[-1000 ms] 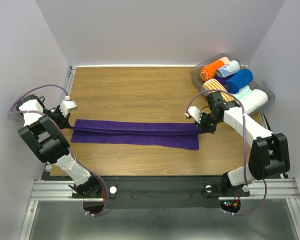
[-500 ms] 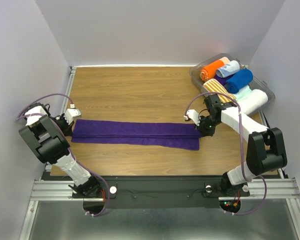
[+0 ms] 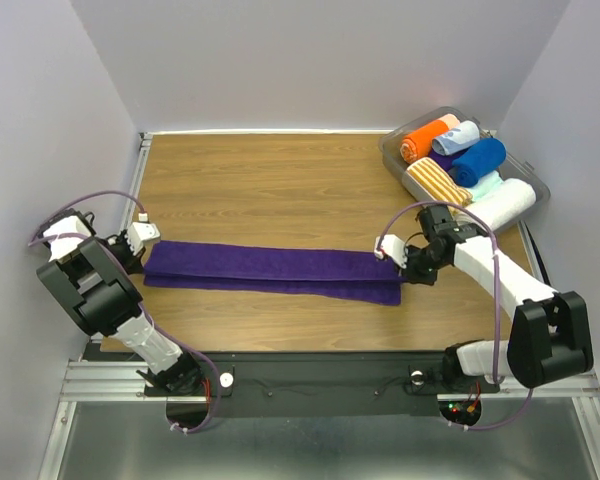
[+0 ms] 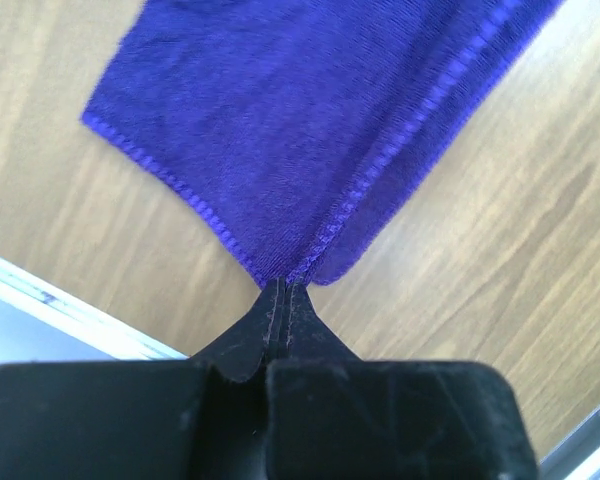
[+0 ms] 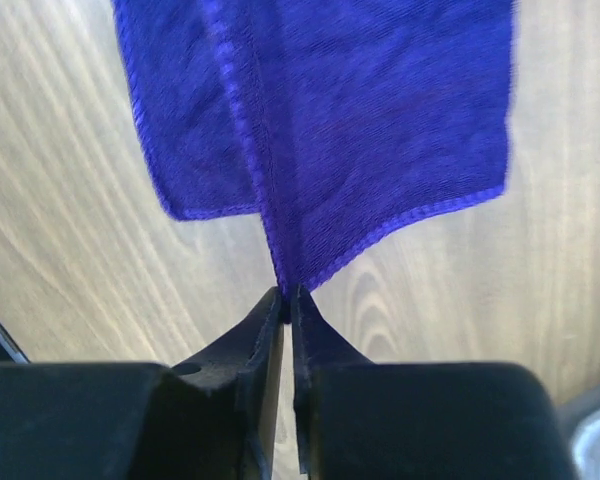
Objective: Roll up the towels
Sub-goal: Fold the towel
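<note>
The dark purple towel (image 3: 270, 268) lies flat across the middle of the table as a long narrow strip, folded lengthwise. My left gripper (image 3: 140, 250) is shut on its left end; in the left wrist view the cloth (image 4: 310, 130) tapers into the closed tips (image 4: 283, 285). My right gripper (image 3: 401, 265) is at the right end. Its jaws show a thin slit, but the towel (image 5: 340, 120) still draws to a point between the tips (image 5: 288, 290). A royal blue towel (image 3: 478, 160) lies rolled in the bin.
A clear plastic bin (image 3: 536, 183) stands at the back right corner. It holds orange (image 3: 418, 143), pale blue (image 3: 456, 135), striped (image 3: 435, 180) and white (image 3: 505, 200) rolls. Grey walls close in on the left and right. A metal rail runs along the table's near edge.
My right gripper has shifted toward the near edge, drawing the towel's right end with it, and its jaws have parted a little. The left gripper settled lower at the left end.
</note>
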Available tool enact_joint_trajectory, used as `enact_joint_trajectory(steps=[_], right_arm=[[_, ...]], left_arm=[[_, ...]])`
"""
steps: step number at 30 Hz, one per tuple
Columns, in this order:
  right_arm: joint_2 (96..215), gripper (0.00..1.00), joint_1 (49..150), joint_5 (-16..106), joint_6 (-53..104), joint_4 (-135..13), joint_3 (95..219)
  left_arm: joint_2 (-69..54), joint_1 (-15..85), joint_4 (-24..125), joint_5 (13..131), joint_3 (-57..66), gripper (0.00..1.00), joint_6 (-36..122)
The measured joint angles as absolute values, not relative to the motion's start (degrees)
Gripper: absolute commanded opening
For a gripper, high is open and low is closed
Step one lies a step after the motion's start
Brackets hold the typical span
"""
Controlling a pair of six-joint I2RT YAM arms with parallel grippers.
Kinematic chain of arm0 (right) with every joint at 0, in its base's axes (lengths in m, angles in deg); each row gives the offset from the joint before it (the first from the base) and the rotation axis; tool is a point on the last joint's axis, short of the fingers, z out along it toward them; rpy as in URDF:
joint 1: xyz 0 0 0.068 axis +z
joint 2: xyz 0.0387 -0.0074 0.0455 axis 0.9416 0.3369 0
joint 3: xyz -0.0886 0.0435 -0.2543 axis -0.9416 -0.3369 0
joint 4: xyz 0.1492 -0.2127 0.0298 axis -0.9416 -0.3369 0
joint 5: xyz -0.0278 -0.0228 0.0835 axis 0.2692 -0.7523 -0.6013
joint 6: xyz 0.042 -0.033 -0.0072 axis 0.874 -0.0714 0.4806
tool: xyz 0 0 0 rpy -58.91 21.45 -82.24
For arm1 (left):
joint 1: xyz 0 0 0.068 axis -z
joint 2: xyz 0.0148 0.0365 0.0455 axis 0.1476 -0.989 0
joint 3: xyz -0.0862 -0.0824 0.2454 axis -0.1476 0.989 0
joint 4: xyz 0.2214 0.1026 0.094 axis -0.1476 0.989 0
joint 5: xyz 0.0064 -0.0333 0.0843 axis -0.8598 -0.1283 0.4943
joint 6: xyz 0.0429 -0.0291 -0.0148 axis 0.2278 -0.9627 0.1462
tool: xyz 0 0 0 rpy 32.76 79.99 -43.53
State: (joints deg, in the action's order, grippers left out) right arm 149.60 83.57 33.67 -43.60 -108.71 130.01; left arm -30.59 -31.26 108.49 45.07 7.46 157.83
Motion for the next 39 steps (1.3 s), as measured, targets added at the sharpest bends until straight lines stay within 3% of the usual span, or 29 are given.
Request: enact_joint_trajectory(steps=[2,3,5,7,8,12,15,16,19,22,29,34,39], right_arm=[[148.9,0.31,83.61,33.71,-44.84,-108.56,128.35],[148.25,0.45,83.81,33.82,-45.5,-108.67,127.34],[147.37,0.48,83.9,33.95,-46.22,-108.76,126.43],[145.62,0.62,83.9,34.24,-47.25,-108.69,125.35],[144.9,0.64,83.9,34.37,-47.51,-108.69,125.07],[140.77,0.64,83.9,35.04,-47.86,-108.86,124.79],[140.68,0.56,83.9,34.3,-45.69,-109.13,127.5],[142.19,0.49,83.9,33.69,-44.12,-109.39,129.46],[152.35,0.4,84.18,30.91,-37.91,-108.86,139.82],[160.27,0.38,85.06,29.45,-32.56,-107.79,146.4],[169.82,0.36,90.52,29.73,-25.65,-105.39,149.0],[171.65,0.36,93.1,31.83,-24.45,-104.69,145.0],[173.05,0.36,93.65,33.78,-23.55,-104.14,142.73]], left_arm=[[-29.52,-31.56,108.67,45.86,9.23,0.17,159.86],[-28.58,-31.76,108.8,46.65,10.76,0.29,161.52],[-26.72,-31.78,109.19,47.72,13.1,0.34,164.06],[-24.98,-31.85,109.24,49.07,15.14,0.43,165.28],[-24.34,-31.89,109.39,49.46,15.77,0.44,165.79],[-22.72,-32.26,109.81,50.8,16.51,0.45,167.1],[-22.29,-32.5,111.23,49.95,15.27,0.45,167.34],[-22.16,-32.35,111.27,49.27,14.57,0.44,166.22],[-20.69,-29.55,107.6,47.85,12.93,0.41,159.23],[-19.16,-23.65,101.78,49.12,13.28,0.38,148.91],[-21.83,-15.78,92.28,49.4,14.24,0.36,127.82],[-26.31,-14.73,90.55,49.07,15.11,0.43,119.71],[-29.06,-12.15,85.26,51.98,17.87,0.32,111.1]])
